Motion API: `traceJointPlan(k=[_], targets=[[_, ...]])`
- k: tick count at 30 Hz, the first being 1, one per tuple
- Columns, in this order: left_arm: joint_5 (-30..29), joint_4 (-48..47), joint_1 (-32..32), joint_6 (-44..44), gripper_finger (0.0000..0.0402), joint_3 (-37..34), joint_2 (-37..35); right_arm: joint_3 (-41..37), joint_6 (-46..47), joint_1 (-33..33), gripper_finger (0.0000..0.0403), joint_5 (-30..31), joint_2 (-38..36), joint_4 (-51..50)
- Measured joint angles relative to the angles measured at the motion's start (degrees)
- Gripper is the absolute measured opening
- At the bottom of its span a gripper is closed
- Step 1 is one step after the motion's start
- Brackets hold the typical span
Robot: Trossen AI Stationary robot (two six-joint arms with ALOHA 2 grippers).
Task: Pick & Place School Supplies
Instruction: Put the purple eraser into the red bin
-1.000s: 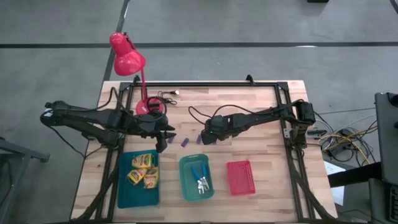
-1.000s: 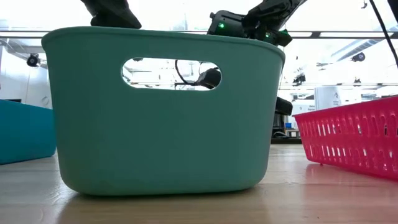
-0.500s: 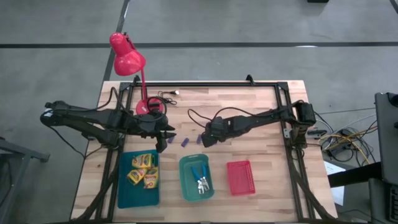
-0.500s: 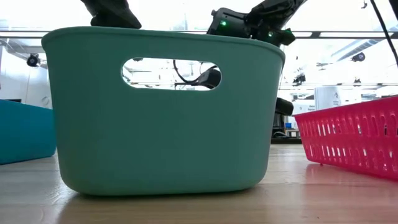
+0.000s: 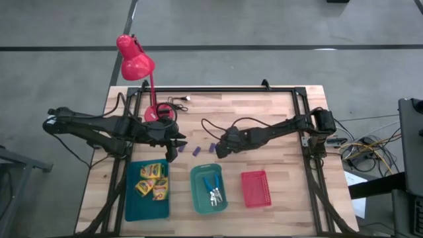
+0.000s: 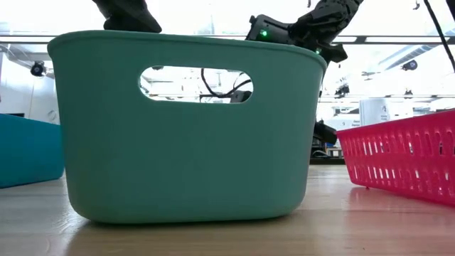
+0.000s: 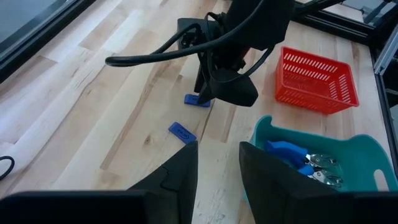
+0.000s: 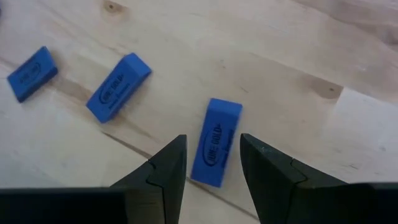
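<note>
1. School supplies lie on and around the wooden table (image 5: 277, 119); everything below is placed from the green tray (image 5: 209, 189) at its near middle.
2. Beside the green tray, on the left arm's side, sits the teal tray (image 5: 147, 190), which holds three yellow-green crayon boxes (image 5: 152, 180).
3. On the green tray's other side, apart from it, sits the red tray (image 5: 256, 188), a mesh basket.
4. A red desk lamp (image 5: 135, 59) stands well beyond the green tray, toward the far left corner.
5. The green tray itself holds two blue-handled scissors (image 5: 213, 191), lying close together on its floor.
6. The left gripper (image 5: 173, 148) hangs just beyond the gap between the teal and green trays. Its fingers (image 7: 176, 174) stand a little apart with nothing between them.
7. The right gripper (image 5: 219, 151) is low over the table just beyond the green tray's far edge. Its fingers (image 8: 163, 169) are parted to either side of one purple block (image 8: 216, 149), with a gap visible on each side, so no grip is made.
8. Two more purple blocks (image 8: 118, 86) lie flat on the wood just beside that one. In the high view they show as small marks between the two grippers, beyond the green tray.
</note>
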Motion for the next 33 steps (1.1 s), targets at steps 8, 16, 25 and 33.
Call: traceJointPlan(k=[8, 16, 25, 33], targets=[[-0.2, 0.0, 0.0, 0.0, 0.0122, 0.0, 0.0, -0.9, -1.5, 0.0, 0.0144, 0.9, 0.0, 2.2], [-0.2, 0.0, 0.0, 0.0, 0.0122, 0.0, 0.0, -1.1, -4.0, 0.0, 0.0136, 1.3, 0.0, 3.1], [-0.1, 0.0, 0.0, 0.0, 0.0122, 0.0, 0.0, -1.1, -1.2, 0.0, 0.0140, 2.2, 2.4, 4.1], [0.1, 0.0, 0.0, 0.0, 0.0122, 0.0, 0.0, 2.1, -0.4, 0.1, 0.0134, 0.7, 5.4, 2.7]])
